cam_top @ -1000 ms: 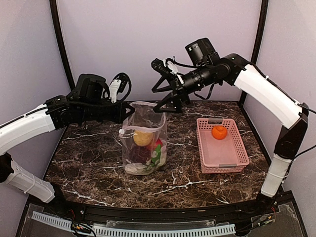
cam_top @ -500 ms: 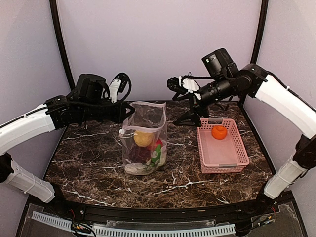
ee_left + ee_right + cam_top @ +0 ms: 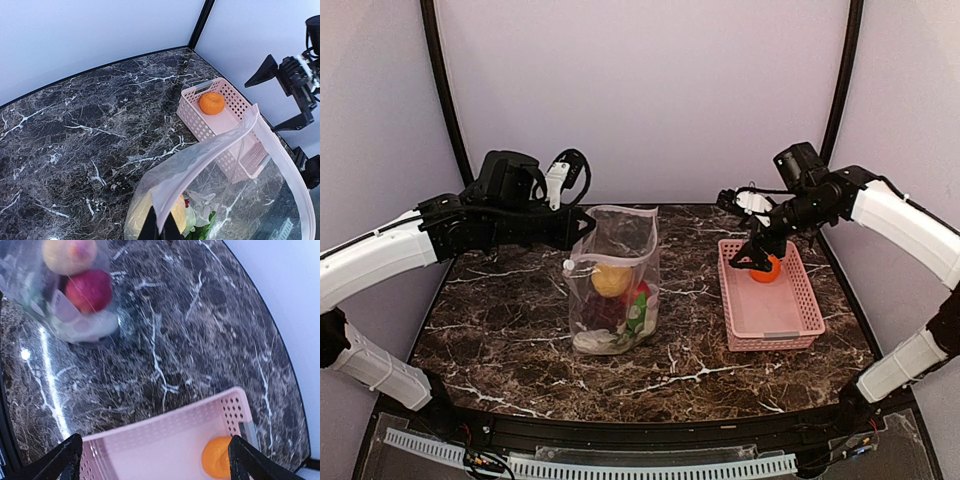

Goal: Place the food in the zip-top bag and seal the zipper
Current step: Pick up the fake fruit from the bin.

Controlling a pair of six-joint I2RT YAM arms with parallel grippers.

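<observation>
Most of the food [image 3: 612, 295] is already in the bag [image 3: 620, 235], upright mid-desk [image 3: 500, 330], with the left end effector [image 3: 578, 226] pinched shut on its rim. Only the orange [image 3: 765, 268] is left in the pink basket [image 3: 790, 325], and the right end effector [image 3: 757, 258] is spread wide right over it. Zipper [image 3: 210, 149] isn't sealed yet. Basket walls look like the only obstacle.

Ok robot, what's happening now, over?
Left gripper shut on bag rim, holding it open. Right gripper open over orange in basket. Other food bagged. Nothing in the way.
</observation>
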